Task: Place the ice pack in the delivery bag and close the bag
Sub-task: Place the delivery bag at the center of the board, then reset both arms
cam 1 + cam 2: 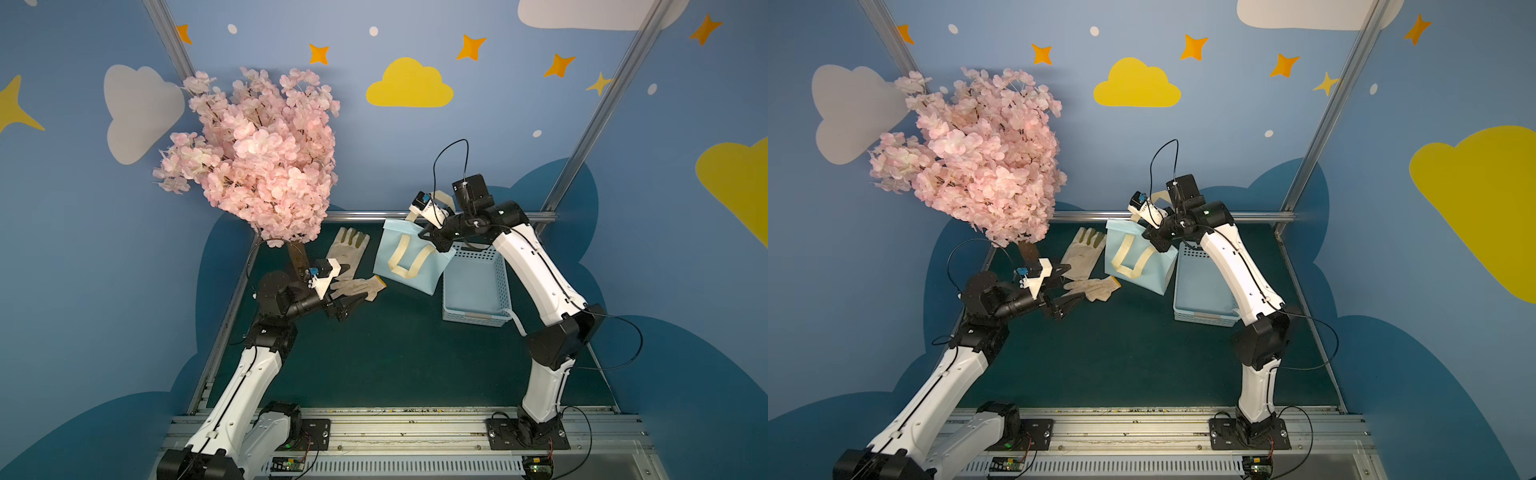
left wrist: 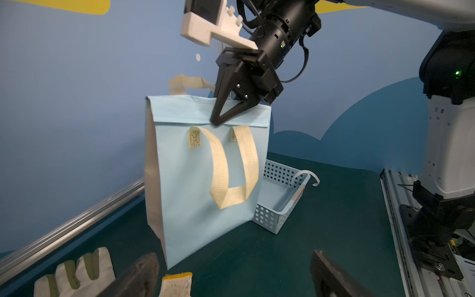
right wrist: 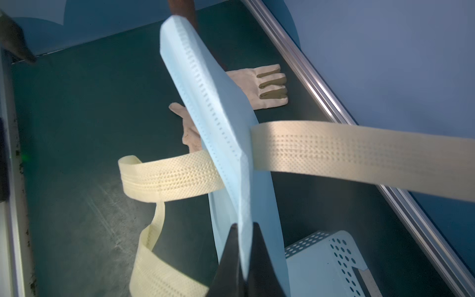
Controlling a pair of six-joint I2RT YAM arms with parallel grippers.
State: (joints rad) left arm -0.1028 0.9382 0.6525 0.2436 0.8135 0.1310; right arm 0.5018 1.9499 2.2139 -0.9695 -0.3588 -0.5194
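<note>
The delivery bag (image 1: 409, 266) (image 1: 1138, 266), a light blue tote with cream strap handles, stands upright on the green mat beside the basket. My right gripper (image 1: 432, 243) (image 2: 217, 120) (image 3: 244, 226) is shut on its folded top flap, pinching the blue fabric (image 3: 218, 102) between the two black fingers. My left gripper (image 1: 355, 282) (image 2: 235, 277) hovers open in front of the bag, nothing held. A glove cuff (image 2: 177, 282) shows between its fingers, close to one of them. The ice pack is not in view.
Two work gloves (image 1: 347, 253) (image 1: 359, 286) lie left of the bag. A light blue perforated basket (image 1: 473, 286) (image 2: 277, 203) sits right of it and touches it. A pink blossom tree (image 1: 257, 158) stands at the back left. A metal rail (image 1: 365, 215) edges the mat.
</note>
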